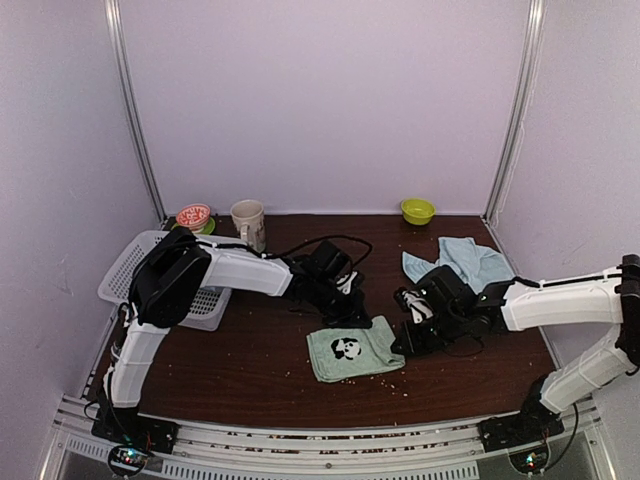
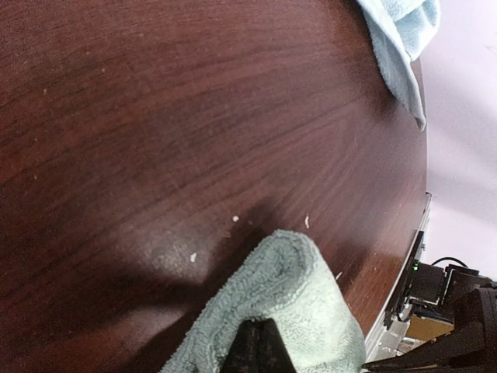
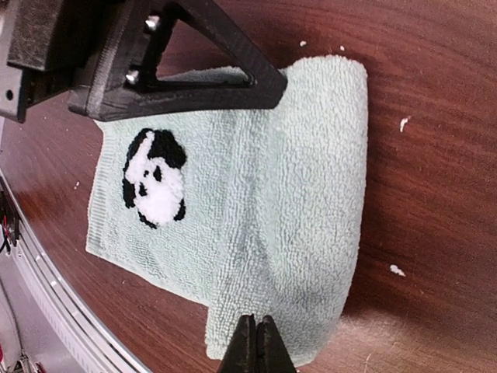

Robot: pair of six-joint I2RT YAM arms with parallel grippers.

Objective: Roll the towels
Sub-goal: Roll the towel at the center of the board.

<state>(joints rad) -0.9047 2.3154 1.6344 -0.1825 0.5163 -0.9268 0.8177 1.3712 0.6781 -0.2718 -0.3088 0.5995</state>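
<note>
1. The mint green panda towel [image 1: 352,350] lies at the front middle of the counter [image 1: 250,355], with one edge turned over into a first fold. The light blue towel [image 1: 465,262] is crumpled well apart at the back right.
2. The left hand [image 2: 260,346] is closed narrow on the fold. The right hand [image 3: 256,342] is pinched shut on the towel's edge near it.
3. If the hands are moved unevenly, the roll may be skewed or loosened.
4. Such thin pinches may be lost, and the fold would spring flat.
5. With both hands so near, a collision may be caused.
</note>
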